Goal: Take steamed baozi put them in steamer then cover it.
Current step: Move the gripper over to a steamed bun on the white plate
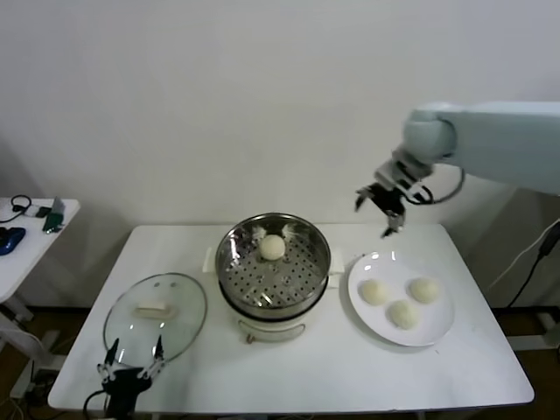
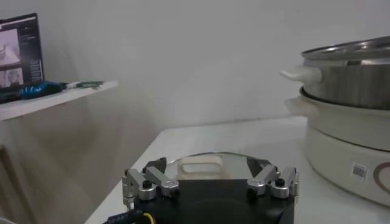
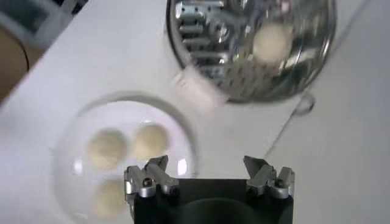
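The steel steamer [image 1: 273, 262] stands mid-table on its white base and holds one baozi [image 1: 272, 248] on the perforated tray. Three more baozi [image 1: 374, 291] [image 1: 424, 290] [image 1: 403, 314] lie on a white plate [image 1: 442, 328] to its right. The glass cover [image 1: 156, 317] with a cream handle lies flat to the steamer's left. My right gripper [image 1: 386, 209] is open and empty, high above the table behind the plate. The right wrist view shows the plate's baozi [image 3: 107, 148] and the steamer [image 3: 292, 67] below. My left gripper [image 1: 131, 363] is open at the front edge by the cover [image 2: 201, 165].
A small white side table [image 1: 22, 249] with a phone and dark items stands at the far left. A white wall is behind the table. The steamer's white base [image 2: 347, 155] rises well to the right of my left gripper.
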Action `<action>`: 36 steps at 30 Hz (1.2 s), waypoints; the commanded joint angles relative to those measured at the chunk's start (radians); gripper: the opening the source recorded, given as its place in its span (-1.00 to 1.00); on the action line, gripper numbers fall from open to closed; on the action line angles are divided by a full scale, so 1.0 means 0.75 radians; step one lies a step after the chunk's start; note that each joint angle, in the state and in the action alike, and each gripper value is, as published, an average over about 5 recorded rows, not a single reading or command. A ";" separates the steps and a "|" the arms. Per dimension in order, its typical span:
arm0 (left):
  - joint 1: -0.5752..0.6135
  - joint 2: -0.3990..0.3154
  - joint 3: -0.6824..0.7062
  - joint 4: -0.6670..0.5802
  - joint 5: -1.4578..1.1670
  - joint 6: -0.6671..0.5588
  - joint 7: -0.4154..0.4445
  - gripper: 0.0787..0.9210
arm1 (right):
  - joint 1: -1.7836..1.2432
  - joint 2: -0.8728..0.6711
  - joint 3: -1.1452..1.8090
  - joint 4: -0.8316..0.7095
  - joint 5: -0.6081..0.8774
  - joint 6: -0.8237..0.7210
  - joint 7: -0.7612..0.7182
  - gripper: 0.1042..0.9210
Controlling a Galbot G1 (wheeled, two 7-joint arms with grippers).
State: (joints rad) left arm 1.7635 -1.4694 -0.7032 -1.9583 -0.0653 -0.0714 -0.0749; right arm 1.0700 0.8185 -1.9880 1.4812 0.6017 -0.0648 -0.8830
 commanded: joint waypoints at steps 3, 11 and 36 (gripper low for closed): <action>-0.018 -0.001 0.000 0.021 -0.003 0.002 0.001 0.77 | -0.250 -0.320 0.035 0.187 0.075 -0.389 0.141 0.76; -0.021 -0.004 -0.008 0.031 -0.004 0.000 0.001 0.77 | -0.756 -0.170 0.446 -0.118 -0.106 -0.407 0.176 0.76; -0.003 -0.019 -0.031 0.048 -0.003 -0.020 -0.013 0.77 | -1.026 0.105 0.672 -0.501 -0.217 -0.363 0.163 0.51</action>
State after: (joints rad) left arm 1.7613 -1.4836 -0.7254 -1.9213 -0.0679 -0.0862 -0.0842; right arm 0.3562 0.8730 -1.5184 1.1496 0.4576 -0.3259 -0.7658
